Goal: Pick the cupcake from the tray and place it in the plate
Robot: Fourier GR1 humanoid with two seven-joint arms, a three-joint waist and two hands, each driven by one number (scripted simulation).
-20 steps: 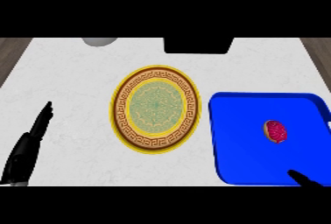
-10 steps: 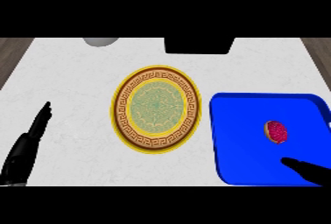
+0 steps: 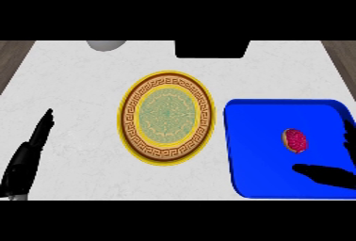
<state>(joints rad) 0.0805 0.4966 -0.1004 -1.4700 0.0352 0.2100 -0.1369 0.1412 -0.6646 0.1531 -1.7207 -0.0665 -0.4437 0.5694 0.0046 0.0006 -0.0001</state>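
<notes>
Black right hand (image 3: 327,175) is hovering spread over your blue tray (image 3: 257,155), seemingly touching nothing; the cupcake (image 3: 295,140) is lying just beyond it.

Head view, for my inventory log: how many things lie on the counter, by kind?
Plate: 1
Blue tray: 1
Cupcake: 1
Grey object at the far edge, cut off: 1
Black object at the far edge: 1
Total: 5

Bright even light, no glare, faint shadows, soft blur throughout.
</notes>
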